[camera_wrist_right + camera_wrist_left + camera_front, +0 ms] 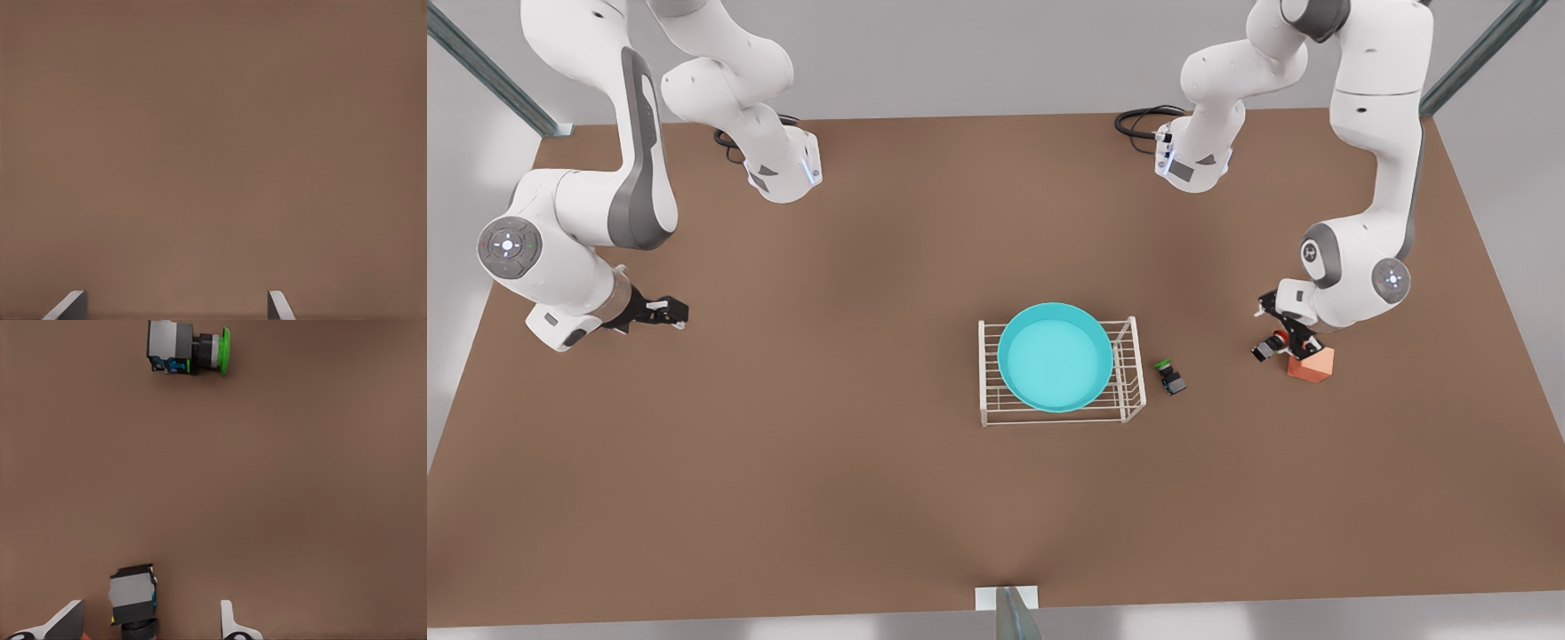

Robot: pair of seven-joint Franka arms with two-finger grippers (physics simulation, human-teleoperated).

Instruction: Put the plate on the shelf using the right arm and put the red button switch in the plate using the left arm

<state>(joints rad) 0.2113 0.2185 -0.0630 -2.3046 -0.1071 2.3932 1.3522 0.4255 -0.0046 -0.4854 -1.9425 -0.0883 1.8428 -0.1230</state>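
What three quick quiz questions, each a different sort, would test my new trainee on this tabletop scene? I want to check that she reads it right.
1. True or false: the plate lies on top of the shelf.
2. Which switch lies between the left gripper's open fingers? A: the green button switch. B: the red button switch.
3. Fill in: the orange cube sits beside the ____ gripper, at the front view's right.

The right gripper waits open over bare table at the front view's left.

Key: 1 true; 2 B; 3 left.
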